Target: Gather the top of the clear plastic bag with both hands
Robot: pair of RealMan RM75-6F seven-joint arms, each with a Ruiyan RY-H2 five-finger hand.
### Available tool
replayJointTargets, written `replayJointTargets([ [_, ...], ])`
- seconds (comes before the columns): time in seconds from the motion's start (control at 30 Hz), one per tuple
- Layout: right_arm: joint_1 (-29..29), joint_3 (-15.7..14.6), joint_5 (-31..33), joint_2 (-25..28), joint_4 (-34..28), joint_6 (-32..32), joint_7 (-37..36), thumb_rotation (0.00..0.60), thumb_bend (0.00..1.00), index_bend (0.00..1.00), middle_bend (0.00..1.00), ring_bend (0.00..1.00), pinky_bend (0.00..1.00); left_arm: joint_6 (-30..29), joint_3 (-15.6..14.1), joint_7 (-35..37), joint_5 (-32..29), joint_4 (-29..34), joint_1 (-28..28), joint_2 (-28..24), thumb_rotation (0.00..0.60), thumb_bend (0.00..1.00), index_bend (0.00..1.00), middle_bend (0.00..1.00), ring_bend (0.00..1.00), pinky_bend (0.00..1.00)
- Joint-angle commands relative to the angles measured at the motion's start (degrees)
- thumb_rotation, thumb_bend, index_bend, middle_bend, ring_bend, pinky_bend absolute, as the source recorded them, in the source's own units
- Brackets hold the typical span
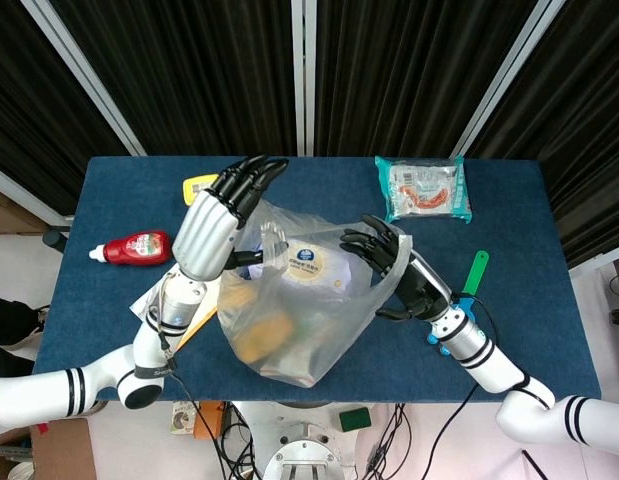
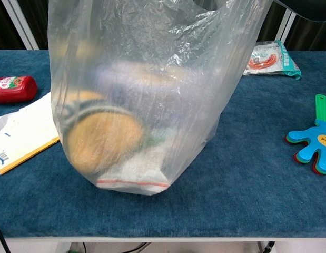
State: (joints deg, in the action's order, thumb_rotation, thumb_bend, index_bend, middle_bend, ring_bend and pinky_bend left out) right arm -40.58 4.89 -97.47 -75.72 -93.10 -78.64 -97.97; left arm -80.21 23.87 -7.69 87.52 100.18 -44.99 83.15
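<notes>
Bag (image 1: 289,320) between left hand (image 1: 211,232), right hand (image 1: 394,270)

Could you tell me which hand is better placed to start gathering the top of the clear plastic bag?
Probably the right hand: it already touches the clear plastic bag at its rim, while the left hand, fingers spread, holds nothing.

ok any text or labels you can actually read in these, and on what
None can be read in full.
Red ketchup bottle: label print, too blurred.
White envelope: barcode and small print, too small.
Round label on the package in the clear plastic bag: too small.
Snack packet: print too small.
</notes>
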Motion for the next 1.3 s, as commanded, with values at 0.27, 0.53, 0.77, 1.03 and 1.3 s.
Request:
replayJointTargets([
  [0.27,-1.04,0.42,0.2,0.08,-0.27,1.15,-0.1,0.6,0.03,0.0,0.15,0.02,0.09,-0.8,2.82,-1.45,-1.52,-0.74,-1.88,0.39,0.6,0.0,0.06,0.14,0.1,0.23],
  [0.53,-1.86,0.19,-0.41,-0.48,-0.54,1.87,0.28,0.6,0.03,0.0,0.15,0.02,0.09,-0.6,4.84,-3.07,-3.3,1.4,-2.76,-1.23,0.6,0.0,0.07,0.15,0.1,0.23],
  [0.77,-3.08,0.1,-1.15,-1.1,-0.98,2.73,0.97,0.6,0.03,0.0,0.15,0.02,0.09,-0.08,5.18,-4.27,-5.33,3.48,-2.95,-2.23,0.6,0.0,0.07,0.15,0.1,0.23],
  [1.03,-5.68,1.78,0.67,-1.51,-2.39,6.24,4.16,0.6,0.03,0.01,0.15,0.02,0.09,0.32,5.75,-5.02,-7.43,5.86,-3.29,-3.08,0.6,0.0,0.07,0.15,0.1,0.23],
  [1.3,-7.53,2.79,1.69,-2.27,-3.52,8.74,8.38,0.6,0.04,0.03,0.15,0.02,0.09,0.53,5.71,-5.73,-8.71,6.99,-3.38,-3.99,0.6,0.0,0.07,0.15,0.1,0.23],
])
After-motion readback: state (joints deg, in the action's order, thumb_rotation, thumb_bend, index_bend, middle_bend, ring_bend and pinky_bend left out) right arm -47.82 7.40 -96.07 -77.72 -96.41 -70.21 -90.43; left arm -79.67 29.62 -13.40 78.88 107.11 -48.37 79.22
